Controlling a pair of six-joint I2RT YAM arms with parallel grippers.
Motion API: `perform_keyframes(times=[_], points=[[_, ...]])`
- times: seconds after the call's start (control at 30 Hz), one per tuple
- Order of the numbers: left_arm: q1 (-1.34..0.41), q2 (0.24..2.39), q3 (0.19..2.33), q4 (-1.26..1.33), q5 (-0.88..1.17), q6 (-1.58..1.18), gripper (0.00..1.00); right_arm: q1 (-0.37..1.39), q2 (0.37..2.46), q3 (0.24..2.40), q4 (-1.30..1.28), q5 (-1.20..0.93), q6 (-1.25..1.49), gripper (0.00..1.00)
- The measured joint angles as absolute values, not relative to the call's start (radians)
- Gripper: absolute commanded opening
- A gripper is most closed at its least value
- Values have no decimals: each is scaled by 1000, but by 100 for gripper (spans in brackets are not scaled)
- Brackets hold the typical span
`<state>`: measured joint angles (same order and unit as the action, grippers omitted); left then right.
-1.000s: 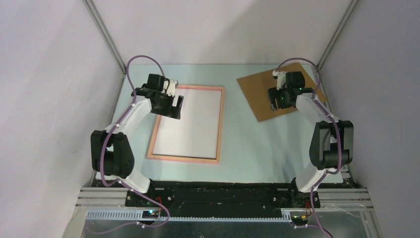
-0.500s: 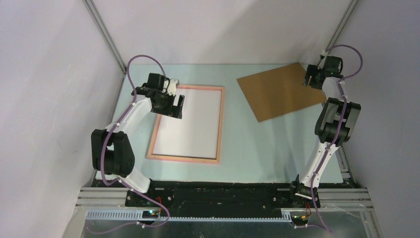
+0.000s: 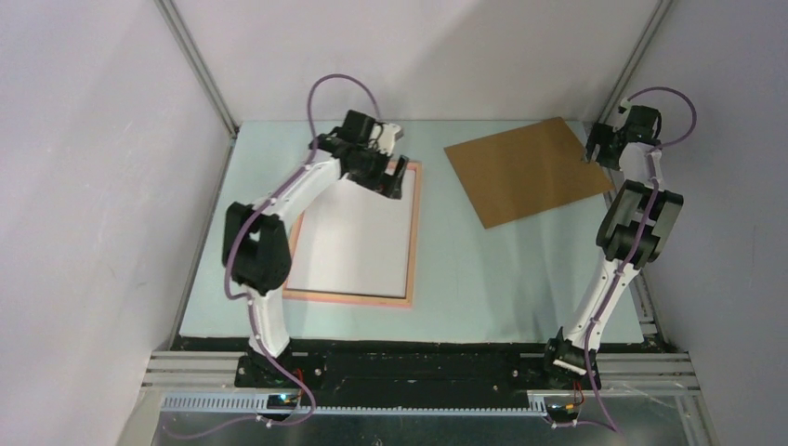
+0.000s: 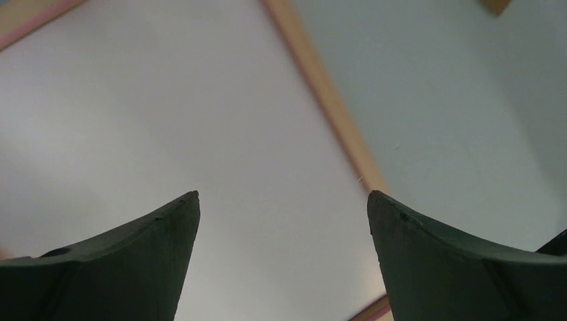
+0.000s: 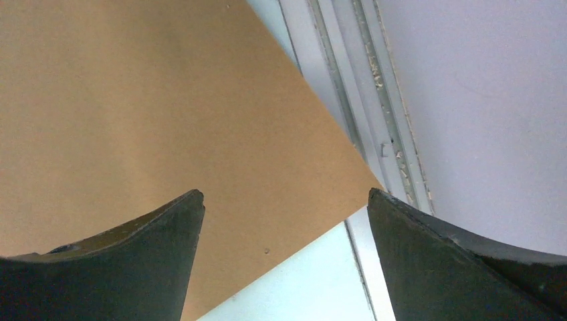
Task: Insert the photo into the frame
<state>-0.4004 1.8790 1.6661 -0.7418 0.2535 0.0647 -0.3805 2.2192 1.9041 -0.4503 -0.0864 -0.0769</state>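
Plain pale lilac walls [image 3: 84, 186] close in a pale mint tabletop [image 3: 502, 269], with aluminium corner posts [image 3: 197, 67] behind. Light is soft and even, perhaps from overhead; a slotted metal rail [image 3: 400, 401] edges the front.

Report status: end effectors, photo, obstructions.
Both open, empty: left end effector above photo, right end effector above brown backing board. Photo lies white side up inside pink frame. Nothing on it.

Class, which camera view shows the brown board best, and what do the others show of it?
Top external: the brown board shows almost whole, lying flat. Right wrist shows only one corner, close up. Left wrist catches just a brown sliver at its top edge.
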Motion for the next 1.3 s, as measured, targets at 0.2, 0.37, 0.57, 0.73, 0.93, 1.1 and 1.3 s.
perform_keyframes(times=[0.2, 0.37, 0.57, 0.73, 0.93, 1.1, 1.3], points=[[-511, 2073, 1874, -718, 272, -31, 99, -403, 2255, 1930, -485, -85, -128, 97], [-577, 2226, 2065, -699, 263, -122, 99, -418, 2307, 1988, -535, -87, -169, 97], [-633, 2352, 2229, -683, 224, -195, 99, -426, 2376, 2079, -609, -105, -221, 97], [-656, 2424, 2286, -640, 200, -265, 99, -428, 2425, 2142, -675, -143, -271, 96], [-666, 2488, 2297, -581, 174, -332, 99, -428, 2473, 2213, -747, -195, -316, 95], [-672, 2521, 2297, -546, 156, -360, 99, -427, 2506, 2253, -776, -219, -337, 95], [-686, 2537, 2299, -521, 149, -382, 98, -427, 2509, 2262, -787, -219, -353, 96]])
